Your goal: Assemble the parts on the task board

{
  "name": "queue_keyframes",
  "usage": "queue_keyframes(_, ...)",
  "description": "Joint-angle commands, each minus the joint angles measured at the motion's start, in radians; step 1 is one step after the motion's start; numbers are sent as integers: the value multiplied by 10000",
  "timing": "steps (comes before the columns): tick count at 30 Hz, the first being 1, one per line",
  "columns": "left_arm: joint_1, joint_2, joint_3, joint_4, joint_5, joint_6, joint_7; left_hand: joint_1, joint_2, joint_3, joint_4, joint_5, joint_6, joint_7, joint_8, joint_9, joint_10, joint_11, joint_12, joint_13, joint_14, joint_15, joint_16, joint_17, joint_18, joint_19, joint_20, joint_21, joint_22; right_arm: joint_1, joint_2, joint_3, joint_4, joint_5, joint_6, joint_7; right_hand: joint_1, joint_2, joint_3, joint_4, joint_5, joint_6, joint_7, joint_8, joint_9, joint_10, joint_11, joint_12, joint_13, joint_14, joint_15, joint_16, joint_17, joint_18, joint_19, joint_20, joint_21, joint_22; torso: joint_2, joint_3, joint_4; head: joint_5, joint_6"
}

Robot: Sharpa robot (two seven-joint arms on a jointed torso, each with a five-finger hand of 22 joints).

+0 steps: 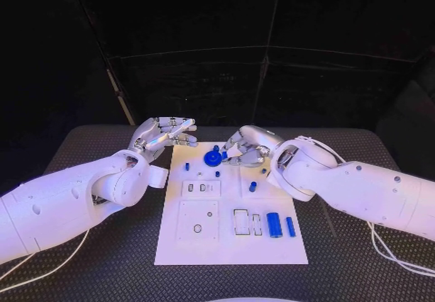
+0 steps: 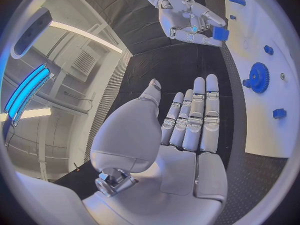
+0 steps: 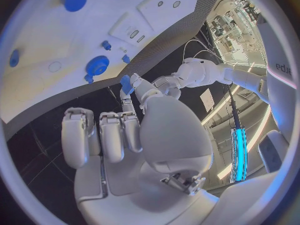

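Two blue cylinders point(image 1: 274, 224) lay on the task board point(image 1: 231, 248) at its near end, the nearest loose parts to the robot, just beside a white rectangular block point(image 1: 242, 222). Farther up the board from them sat a small recessed plate with slots point(image 1: 201, 188), and beyond that a blue gear point(image 1: 213, 158) stood near the far end, with small blue pegs point(image 1: 187, 167) close around it. The right hand point(image 1: 246, 146) hovered just to the right of the gear, pinching a small blue block point(image 2: 220, 33) between thumb and a fingertip, its other fingers curled loosely. The left hand point(image 1: 165, 135) hung over the board's far left corner, fingers straight and close together, palm bare, gripping nothing.
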Motion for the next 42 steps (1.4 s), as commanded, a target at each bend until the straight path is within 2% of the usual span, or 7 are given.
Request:
queue_keyframes(1,17,29,9,-33,-33,140,26,3,106,-67,-13,38,57,-19,-40,-11,87,-18,-48,-1,30,26,-35,9,99,38,7,-3,-16,-93,283,-76,-113,-1030,-166,-1032,-107,-27,50,29,-20,68,-16,68,15,431,-71,-51,1743,825,-45,9,1563,-183,103,-46,33,1002,-68,-53,47,53,-72)
queue_keyframes(4,18,39,9,-56,-33,132,27,12,118,-72,-21,39,76,-24,-41,-9,110,-23,-51,2,34,23,-41,18,100,40,6,-3,-17,-227,518,-128,-164,-1248,-134,-1265,-136,-42,50,34,-33,79,-19,68,14,423,-73,-63,1730,823,-48,6,1554,-182,102,-48,32,1000,-75,-68,62,77,-103)
queue_keyframes(8,18,40,9,-69,-33,109,20,14,126,-80,-26,38,96,-21,-40,-8,137,-27,-51,5,37,20,-48,26,102,40,5,-5,-19,-469,838,-174,-241,-1596,-144,-1527,-224,-89,41,55,-23,87,-23,57,8,415,-78,-77,1717,820,-52,0,1541,-181,100,-52,29,996,-66,-45,52,81,-123)
queue_keyframes(13,19,25,9,-81,-33,78,27,5,131,-100,-26,38,121,-8,-43,-6,177,-26,-49,10,33,21,-61,36,102,36,5,-13,-25,-694,1138,-270,-335,-1928,-182,-1696,-248,-99,40,62,-16,89,-24,54,7,415,-79,-78,1716,819,-53,-2,1534,-182,101,-53,29,997,-64,-42,60,156,-156)
queue_keyframes(21,20,42,10,-112,-33,73,30,1,134,-110,-27,38,133,-8,-44,-6,198,-26,-48,13,29,22,-69,41,101,33,6,-18,-28,-809,1390,-391,-406,-2235,-128,-1780,-287,-116,38,74,-9,93,-26,49,5,418,-80,-77,1719,818,-56,-5,1528,-181,100,-56,27,994,-47,-34,46,218,-203)
queue_keyframes(33,20,100,10,-145,-33,98,12,1,134,-110,-27,38,133,-8,-44,-6,198,-26,-48,13,29,22,-69,41,101,33,6,-18,-28,-947,1539,-446,-553,-2460,141,-1888,-342,-147,31,89,-11,95,-27,40,1,422,-82,-74,1724,816,-59,-8,1521,-181,101,-58,26,994,-33,-15,45,223,-318)
queue_keyframes(42,20,107,9,-160,-33,107,2,-2,137,-120,-28,38,145,-10,-45,-6,216,-27,-48,15,26,23,-76,47,101,30,6,-21,-31,-975,1558,-462,-606,-2538,345,-1915,-403,-199,18,101,-17,80,-25,19,-6,420,-81,-81,1719,814,-59,-12,1509,-182,103,-61,26,997,-45,-29,43,246,-381)
